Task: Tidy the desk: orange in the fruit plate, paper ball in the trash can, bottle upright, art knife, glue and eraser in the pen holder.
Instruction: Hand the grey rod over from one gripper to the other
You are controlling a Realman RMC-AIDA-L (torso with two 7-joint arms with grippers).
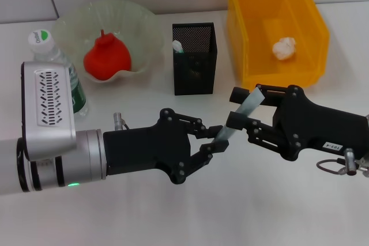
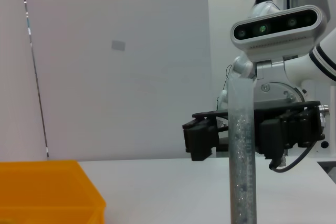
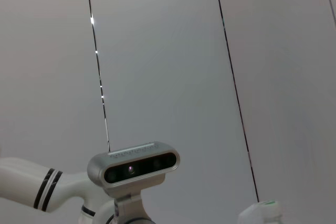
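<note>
My left gripper is shut on the lower end of a grey translucent glue stick, held above the table's middle. My right gripper is open, one finger on each side of the stick's upper part; the left wrist view shows small gaps between the glue stick and those fingers. The orange lies in the fruit plate. The paper ball lies in the trash can. The bottle stands upright. The art knife pokes from the pen holder. The eraser is hidden.
The pen holder stands between the fruit plate and the trash can, just behind both grippers. The bottle is close behind my left forearm. White table lies in front of the arms.
</note>
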